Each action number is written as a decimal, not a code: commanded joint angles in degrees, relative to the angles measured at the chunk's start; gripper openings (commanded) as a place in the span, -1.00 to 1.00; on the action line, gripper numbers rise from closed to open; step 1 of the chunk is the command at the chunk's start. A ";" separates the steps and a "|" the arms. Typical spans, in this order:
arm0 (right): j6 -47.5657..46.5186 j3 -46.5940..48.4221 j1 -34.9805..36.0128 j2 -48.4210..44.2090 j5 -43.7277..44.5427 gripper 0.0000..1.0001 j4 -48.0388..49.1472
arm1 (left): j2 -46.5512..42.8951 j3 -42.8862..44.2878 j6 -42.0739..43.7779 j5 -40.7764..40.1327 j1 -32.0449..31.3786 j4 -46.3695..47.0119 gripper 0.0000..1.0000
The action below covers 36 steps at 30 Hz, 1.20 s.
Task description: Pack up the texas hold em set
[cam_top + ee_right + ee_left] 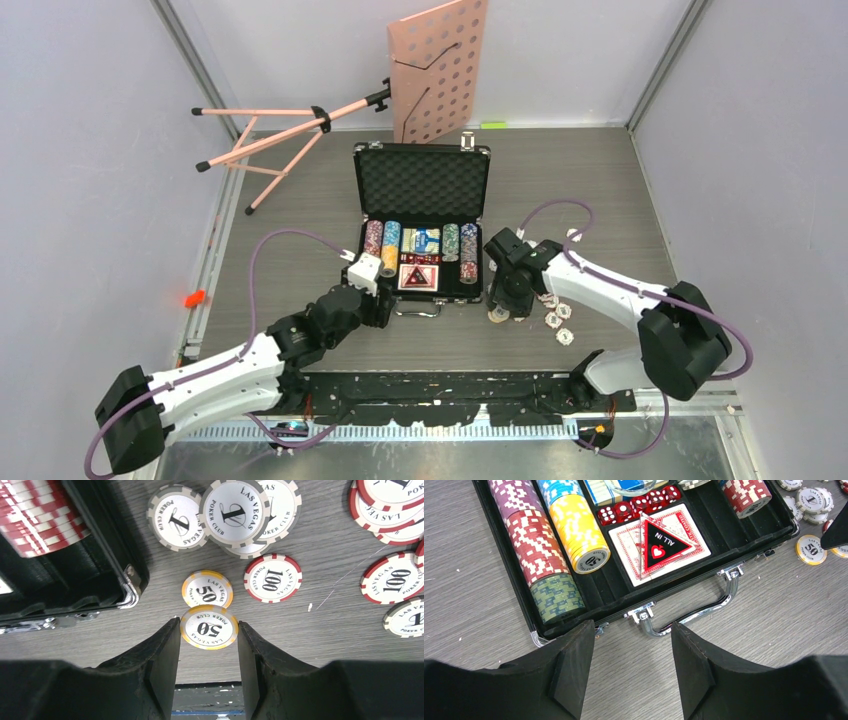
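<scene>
**Hold 'em set, mid-pack:** The open black case (422, 225) sits at the centre of the bench (300, 200) with its lid upright. Four rows of chips (390, 247) are racked inside.

The left tool (633, 627) gapes empty at the bottom of its wrist view, just short of the chrome handle (694, 612). Beyond it are five red dice (640, 503) and one triangular "ALL IN" marker (659, 542) lying on a deck (624, 545). A second deck is cut off at the top edge.

The right tool (209, 624) is closed on the rim of one orange 50 chip (209, 630). A second 50 chip (207, 589) lies just above it. One red 100 chip (272, 578) shows whole, while others at the right edge are overlapped or cropped. The white chips (235, 512) overlap, so their count is unclear.
</scene>
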 commanded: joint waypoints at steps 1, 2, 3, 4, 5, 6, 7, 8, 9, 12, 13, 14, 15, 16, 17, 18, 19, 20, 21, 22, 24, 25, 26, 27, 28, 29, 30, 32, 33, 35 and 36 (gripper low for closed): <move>-0.74 1.21 0.30 3.61 1.83 -0.23 0.68 | -0.01 1.08 0.42 -0.01 -0.12 3.52 0.21; -1.10 1.37 0.35 4.36 2.15 -0.23 0.75 | -0.29 0.96 0.42 -0.06 -0.12 3.45 0.21; -1.20 1.51 0.35 4.64 2.26 -0.23 1.01 | -0.59 0.80 0.48 -0.20 -0.12 3.42 0.20; -1.28 1.57 0.38 5.14 2.21 -0.22 1.22 | -1.12 0.61 0.54 -0.49 -0.12 3.39 0.20; -1.29 1.61 0.36 5.34 2.20 -0.22 1.61 | -1.54 0.44 0.70 -0.72 -0.12 3.45 0.21; -1.30 1.66 0.39 5.84 2.09 -0.21 1.82 | -2.15 0.19 0.82 -0.90 -0.12 3.39 0.21; -1.30 1.74 0.36 6.04 1.97 -0.21 2.18 | -2.68 -0.02 0.85 -1.09 -0.12 3.45 0.22; -1.24 1.77 0.42 6.55 1.64 -0.21 2.60 | -3.26 -0.25 0.92 -1.18 -0.12 3.66 0.22; -1.18 1.79 0.46 6.75 1.61 -0.21 2.80 | -3.55 -0.44 0.94 -1.23 -0.12 3.73 0.22; -0.81 1.84 0.73 7.59 1.17 -0.20 3.63 | -4.01 -0.59 0.94 -1.15 -0.12 3.68 0.22; -0.70 1.98 0.79 7.75 1.16 -0.20 3.67 | -4.01 -0.59 0.94 -1.11 -0.12 3.65 0.22; -0.58 2.19 0.92 8.05 1.21 -0.17 3.76 | -3.98 -0.59 0.94 -1.07 -0.12 3.66 0.22; -0.59 2.21 0.93 8.16 1.38 -0.12 3.78 | -3.94 -0.53 0.94 -0.93 -0.12 3.73 0.22; -0.64 2.27 1.00 8.46 1.48 -0.09 3.79 | -3.81 -0.51 0.94 -0.81 -0.12 3.78 0.22; -0.61 2.34 1.06 8.80 1.66 -0.02 3.79 | -3.70 -0.44 0.94 -0.71 -0.12 3.82 0.22; -0.61 2.33 1.10 8.93 1.80 0.01 3.77 | -3.61 -0.36 0.96 -0.71 -0.12 3.75 0.22; -0.60 2.37 1.11 9.13 1.96 0.06 3.83 | -3.57 -0.27 0.95 -0.71 -0.12 3.75 0.22; -0.60 2.44 1.11 9.23 1.99 0.08 3.94 | -3.54 -0.25 0.94 -0.71 -0.12 3.73 0.22; -0.64 2.51 1.11 9.30 2.19 0.15 3.91 | -3.64 -0.31 0.94 -0.68 -0.12 3.66 0.22; -0.67 2.72 1.11 9.31 2.24 0.18 3.96 | -3.73 -0.33 0.94 -0.59 -0.12 3.61 0.23; -0.69 2.96 1.07 9.51 2.59 0.25 3.78 | -3.93 -0.41 0.94 -0.58 -0.12 3.57 0.23; -0.69 3.04 1.06 9.59 2.73 0.28 3.66 | -4.01 -0.42 0.90 -0.48 -0.12 3.61 0.23; -0.69 3.16 1.09 9.59 2.82 0.29 3.60 | -4.02 -0.42 0.86 -0.41 -0.12 3.57 0.23; -0.75 3.22 1.06 9.69 2.81 0.30 3.55 | -4.02 -0.42 0.86 -0.37 -0.12 3.56 0.23; -0.81 3.23 1.13 9.77 2.92 0.31 3.54 | -4.00 -0.42 0.86 -0.34 -0.12 3.62 0.22; -0.78 3.21 1.18 9.81 3.00 0.31 3.53 | -4.00 -0.42 0.85 -0.32 -0.12 3.69 0.23; -0.82 3.27 1.24 9.87 3.01 0.31 3.53 | -3.95 -0.42 0.88 -0.21 -0.12 3.72 0.22; -0.86 3.47 1.49 9.81 2.87 0.29 3.51 | -3.76 -0.42 0.86 -0.27 -0.12 3.74 0.23; -0.82 3.69 1.78 9.65 2.84 0.28 3.42 | -3.69 -0.42 0.87 -0.23 -0.12 3.74 0.23; -0.78 4.03 2.03 8.67 2.76 0.27 3.18 | -3.58 -0.42 0.86 -0.17 -0.12 3.76 0.23; -0.78 4.14 2.02 7.88 2.80 0.27 3.09 | -3.54 -0.42 0.85 -0.16 -0.12 3.86 0.23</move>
